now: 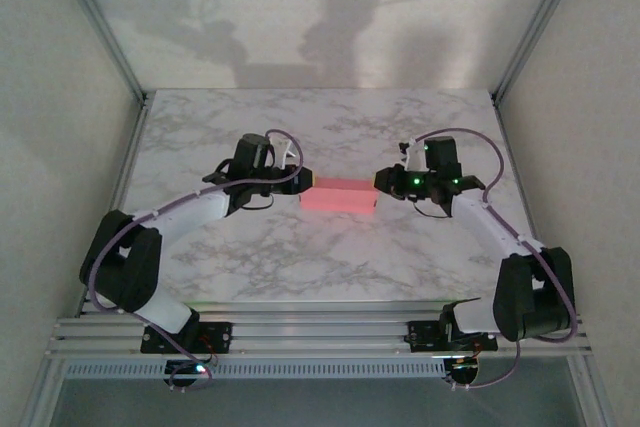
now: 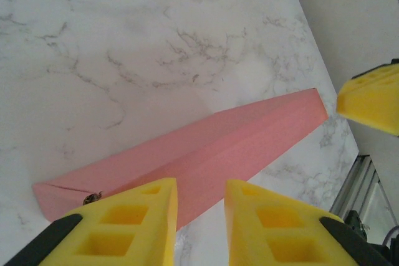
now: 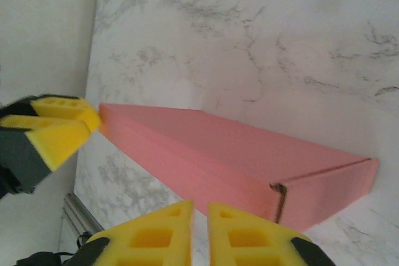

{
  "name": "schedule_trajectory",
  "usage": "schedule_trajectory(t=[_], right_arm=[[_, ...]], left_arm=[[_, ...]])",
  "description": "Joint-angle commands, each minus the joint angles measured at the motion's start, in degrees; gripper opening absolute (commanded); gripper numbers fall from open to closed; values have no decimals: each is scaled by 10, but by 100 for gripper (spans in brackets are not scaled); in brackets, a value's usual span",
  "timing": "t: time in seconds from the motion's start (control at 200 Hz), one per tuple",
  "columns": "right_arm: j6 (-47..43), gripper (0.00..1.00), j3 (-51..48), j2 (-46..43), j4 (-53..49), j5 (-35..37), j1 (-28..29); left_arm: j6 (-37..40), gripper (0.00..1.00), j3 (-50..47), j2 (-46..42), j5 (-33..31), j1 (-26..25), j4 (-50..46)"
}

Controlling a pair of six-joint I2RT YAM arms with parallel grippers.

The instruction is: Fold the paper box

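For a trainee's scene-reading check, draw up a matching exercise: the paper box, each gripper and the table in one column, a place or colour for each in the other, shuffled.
Things:
1. paper box
2. left gripper
3. right gripper
4. table

Place or colour:
A. at the box's left end in the top view
B. white marble pattern with grey veins
C. pink, standing on its long edge between the two grippers
D. at the box's right end in the top view

Pairs: 1-C, 2-A, 3-D, 4-B
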Motion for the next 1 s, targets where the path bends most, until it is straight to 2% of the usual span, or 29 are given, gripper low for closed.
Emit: schedule_trajectory(t=[0.0, 0.135, 0.22, 0.325, 0.531, 0.631, 0.676, 0.736, 0.941, 0.996], right_arm=[[10, 20, 11, -24, -18, -12, -5], [36, 37, -13, -58, -37, 37, -13], [49, 54, -30, -79, -54, 78, -17], [54, 69, -44, -87, -71, 94, -19], [56, 86, -75, -86, -60, 84, -20], [54, 94, -84, -80, -56, 82, -20], [53, 99, -89, -75, -53, 78, -19], [54, 99, -96, -70, -49, 77, -19], [74, 99, -119, -47, -22, 86, 4], [79, 99, -122, -35, -11, 86, 14]], left_arm=[[-16, 28, -31, -5, -14, -15, -68], [-22, 28, -38, -15, -18, -18, -63], [-26, 28, -40, -18, -18, -21, -60], [-29, 28, -40, -21, -20, -27, -61], [-50, 29, -57, -47, -14, -35, -54], [-57, 33, -65, -66, -19, -35, -53], [-58, 38, -65, -69, -25, -35, -54], [-60, 48, -63, -67, -33, -33, -53], [-39, 98, -38, -21, -42, -15, -50], [-34, 99, -27, -1, -36, -8, -45]])
